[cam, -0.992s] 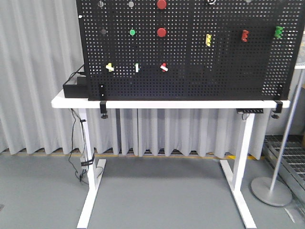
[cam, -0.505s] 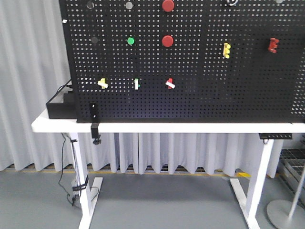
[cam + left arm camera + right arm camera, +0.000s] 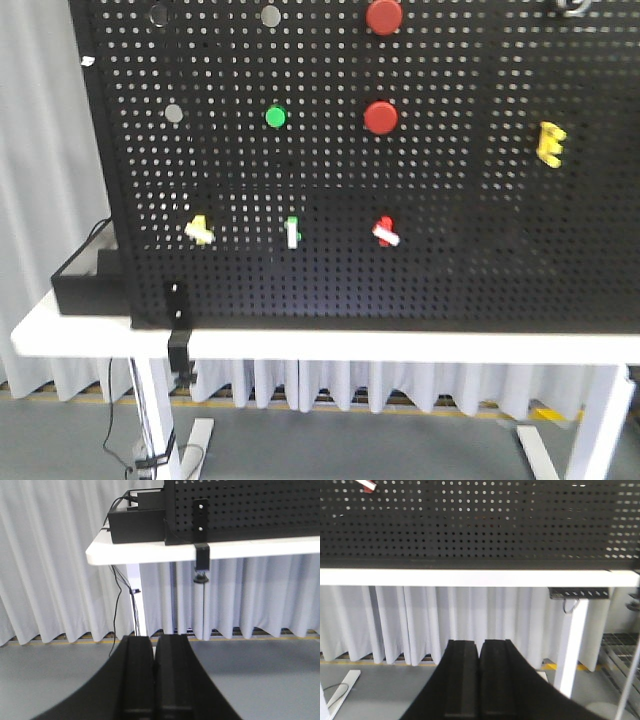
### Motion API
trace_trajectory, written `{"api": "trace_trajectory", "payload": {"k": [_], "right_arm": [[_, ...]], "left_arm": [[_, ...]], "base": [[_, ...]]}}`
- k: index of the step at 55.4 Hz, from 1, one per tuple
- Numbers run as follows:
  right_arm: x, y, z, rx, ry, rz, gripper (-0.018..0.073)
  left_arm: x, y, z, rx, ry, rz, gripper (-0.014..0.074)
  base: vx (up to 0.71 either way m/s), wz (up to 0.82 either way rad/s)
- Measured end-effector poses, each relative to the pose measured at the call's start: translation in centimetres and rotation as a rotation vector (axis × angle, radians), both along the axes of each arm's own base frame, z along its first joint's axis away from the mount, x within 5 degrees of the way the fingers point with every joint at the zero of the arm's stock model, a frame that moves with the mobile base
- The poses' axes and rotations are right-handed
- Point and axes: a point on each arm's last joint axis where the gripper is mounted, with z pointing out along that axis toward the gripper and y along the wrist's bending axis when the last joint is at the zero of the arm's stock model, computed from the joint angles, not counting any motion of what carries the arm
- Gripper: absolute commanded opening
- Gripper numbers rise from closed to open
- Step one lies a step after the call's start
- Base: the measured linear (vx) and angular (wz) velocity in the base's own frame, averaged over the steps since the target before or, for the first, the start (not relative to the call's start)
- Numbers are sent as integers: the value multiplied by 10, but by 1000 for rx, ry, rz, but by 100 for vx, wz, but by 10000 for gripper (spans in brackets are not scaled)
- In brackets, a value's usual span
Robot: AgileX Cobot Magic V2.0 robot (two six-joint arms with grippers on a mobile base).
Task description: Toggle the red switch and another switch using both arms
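The red switch (image 3: 386, 231) sits low on the black pegboard (image 3: 460, 260), a small red base with a white lever tip; its tip shows at the top left of the right wrist view as the red switch (image 3: 368, 487). Left of it is another switch (image 3: 199, 229) with a yellow base. My left gripper (image 3: 154, 639) is shut and empty, low in front of the table's left end. My right gripper (image 3: 480, 643) is shut and empty too, below the table edge. Neither arm shows in the front view.
A green-based upright toggle (image 3: 292, 232) stands between the two switches. Round red buttons (image 3: 380, 117), a green button (image 3: 275, 117) and a yellow clip (image 3: 550, 143) sit higher up. The pegboard is clamped (image 3: 201, 562) to a white table (image 3: 330, 345); a black box (image 3: 136, 525) rests at the left end.
The front view has closed in on the pegboard and shifted left: the board fills more of the frame, and the red and green clips at the right have left view.
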Motion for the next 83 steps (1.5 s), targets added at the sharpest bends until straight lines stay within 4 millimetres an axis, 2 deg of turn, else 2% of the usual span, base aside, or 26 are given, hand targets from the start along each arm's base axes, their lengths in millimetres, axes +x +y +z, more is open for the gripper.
{"api": "trace_trajectory", "payload": {"k": [43,83], "right_arm": [[0,0,0,0,0,0,-6],[0,0,0,0,0,0,-6]], "left_arm": [[0,0,0,0,0,0,3],[0,0,0,0,0,0,3]], "base": [[32,-2],[6,0]]}}
